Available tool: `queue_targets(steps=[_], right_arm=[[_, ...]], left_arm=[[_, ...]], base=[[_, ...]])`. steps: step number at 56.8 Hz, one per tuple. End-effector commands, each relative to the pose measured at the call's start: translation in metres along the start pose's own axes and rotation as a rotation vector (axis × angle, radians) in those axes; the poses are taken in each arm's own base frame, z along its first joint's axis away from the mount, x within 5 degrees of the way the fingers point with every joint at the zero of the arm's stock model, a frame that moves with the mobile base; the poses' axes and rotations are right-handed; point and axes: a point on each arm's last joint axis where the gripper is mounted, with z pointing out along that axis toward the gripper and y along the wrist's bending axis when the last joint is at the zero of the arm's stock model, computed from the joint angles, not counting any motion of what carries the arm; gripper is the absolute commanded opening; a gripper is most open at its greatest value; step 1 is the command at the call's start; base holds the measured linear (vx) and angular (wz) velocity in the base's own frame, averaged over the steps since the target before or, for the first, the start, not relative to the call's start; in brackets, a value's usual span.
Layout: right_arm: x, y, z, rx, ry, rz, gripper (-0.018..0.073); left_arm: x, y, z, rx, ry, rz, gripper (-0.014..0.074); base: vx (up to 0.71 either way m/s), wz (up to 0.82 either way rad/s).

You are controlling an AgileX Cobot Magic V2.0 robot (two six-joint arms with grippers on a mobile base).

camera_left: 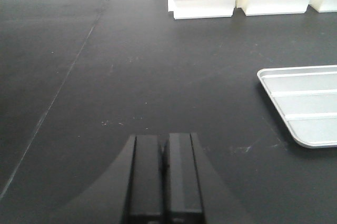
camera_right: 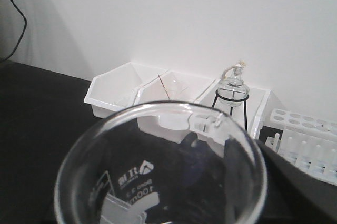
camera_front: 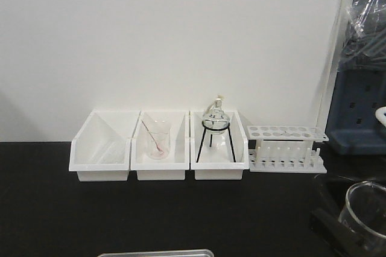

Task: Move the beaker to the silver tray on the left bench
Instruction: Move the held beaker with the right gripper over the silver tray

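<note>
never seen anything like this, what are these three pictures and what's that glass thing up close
It is a two-armed robot at a black lab bench. One camera looks forward; one sits on each wrist. The front view shows three white bins, a flask on a tripod and a test-tube rack. The left wrist view shows the left gripper, shut and empty, near the silver tray. The glass up close is the beaker, held by the right gripper.
</note>
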Motion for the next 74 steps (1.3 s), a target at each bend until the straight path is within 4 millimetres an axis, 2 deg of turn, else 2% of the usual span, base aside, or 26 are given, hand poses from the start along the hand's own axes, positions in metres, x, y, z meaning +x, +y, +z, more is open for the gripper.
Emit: queue_targets(steps=[1, 6, 14, 21, 29, 37, 42, 51, 59, 67, 74], right_arm=[[-0.005, -0.007, 0.013, 0.076, 0.014, -0.007, -0.0004], [0.011, -0.005, 0.039, 0.057, 0.128, 0.017, -0.0004], [0.043, 0.01, 0.101, -0.092, 0.363, 0.036, -0.0004], [0.058, 0.027, 0.151, -0.296, 0.466, -0.033, -0.0004], [0.074, 0.051, 0.193, -0.609, 0.502, -0.088, -0.0004], [0.077, 0.07, 0.218, -0.861, 0.379, -0.078, -0.0004], [0.079, 0.075, 0.229, -0.91, 0.261, -0.049, -0.0004], [0.093, 0.076, 0.247, -0.89, 0.069, -0.018, -0.0004], [0.115, 0.076, 0.259, -0.871, -0.065, -0.031, -0.0001], [0.136, 0.074, 0.269, -0.812, -0.09, -0.047, 0.0], [0.15, 0.069, 0.276, -0.735, -0.07, 0.021, 0.0003]], left_arm=[[0.001, -0.001, 0.002, 0.007, -0.066, -0.001, 0.0001], [0.001, -0.001, 0.002, 0.007, -0.066, -0.001, 0.0001], [0.001, -0.001, 0.002, 0.007, -0.066, -0.001, 0.0001], [0.001, -0.001, 0.002, 0.007, -0.066, -0.001, 0.0001], [0.001, -0.001, 0.002, 0.007, -0.066, -0.001, 0.0001], [0.001, -0.001, 0.002, 0.007, -0.066, -0.001, 0.0001], [0.001, -0.001, 0.002, 0.007, -0.066, -0.001, 0.0001], [0.001, -0.001, 0.002, 0.007, -0.066, -0.001, 0.0001], [0.001, -0.001, 0.002, 0.007, -0.066, -0.001, 0.0001], [0.001, -0.001, 0.002, 0.007, -0.066, -0.001, 0.0001], [0.001, -0.001, 0.002, 0.007, -0.066, -0.001, 0.0001]], base=[[0.0, 0.0], [0.0, 0.0], [0.0, 0.0], [0.0, 0.0], [0.0, 0.0], [0.0, 0.0], [0.0, 0.0], [0.0, 0.0], [0.0, 0.0], [0.0, 0.0], [0.0, 0.0]])
